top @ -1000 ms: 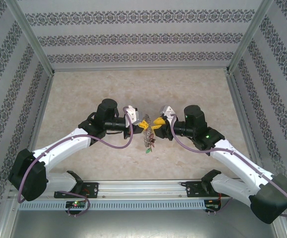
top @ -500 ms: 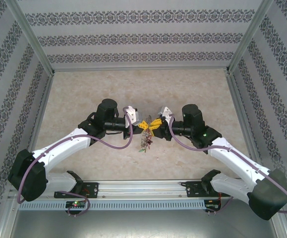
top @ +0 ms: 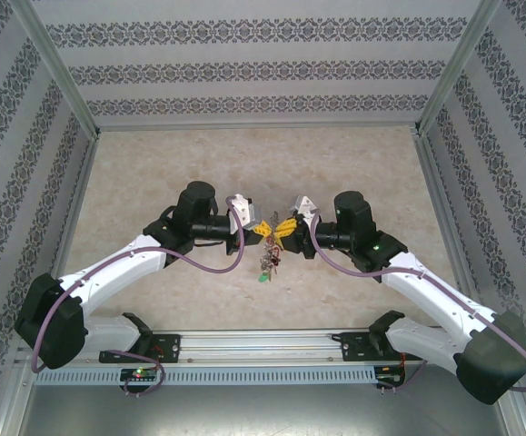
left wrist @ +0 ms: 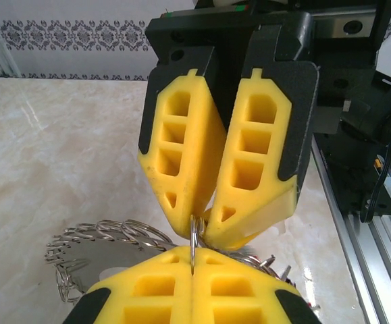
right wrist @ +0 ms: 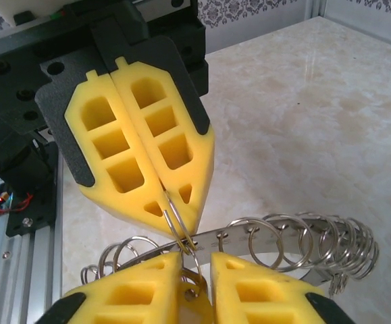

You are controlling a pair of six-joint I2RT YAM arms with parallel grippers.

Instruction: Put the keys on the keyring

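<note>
Noted keyring (top: 267,261) dangling just below centre of the overhead frame, wire loops fanning low across both wrist frames. Found left gripper (left wrist: 192,255) clamped fully shut on one thin loop of it, bottom centre of its frame. Logged right gripper (right wrist: 195,260) tip to tip with it, fingers a narrow gap apart, pinching a tan key tag (right wrist: 194,305); pale table (top: 244,154) beyond, upper frame.
</note>
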